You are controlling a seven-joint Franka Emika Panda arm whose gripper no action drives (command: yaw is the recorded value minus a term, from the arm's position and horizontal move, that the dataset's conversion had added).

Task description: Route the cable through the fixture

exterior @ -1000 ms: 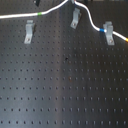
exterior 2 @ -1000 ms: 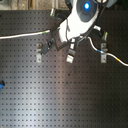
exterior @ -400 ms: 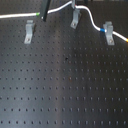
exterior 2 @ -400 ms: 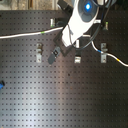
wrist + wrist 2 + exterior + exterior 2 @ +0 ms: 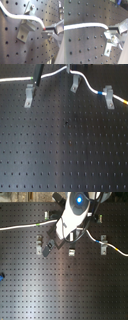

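The white cable [image 5: 90, 86] runs from the first exterior view's left edge, rises past the middle clip [image 5: 75, 85] and drops to the right clip [image 5: 108, 96], where its blue band [image 5: 102, 93] sits. Its green band [image 5: 32, 77] lies well to the left of my gripper [image 5: 36, 78], which is shut on the cable by the middle clip. In the second exterior view the gripper [image 5: 49, 247] hangs by the middle clip [image 5: 71, 252]. In the first wrist view the cable [image 5: 17, 17] crosses over a clip [image 5: 25, 29] into my fingers [image 5: 53, 28].
A black perforated board [image 5: 65, 149] carries everything. Two further clips [image 5: 47, 214] [image 5: 97, 217] stand at the back in the second exterior view. The arm's body with a blue light [image 5: 77, 199] hides part of the cable there. A small blue item [image 5: 1, 276] sits at the second exterior view's left edge.
My gripper has shifted a little down with the cable in it. The cable's left stretch now lies flatter. The clips have not moved.
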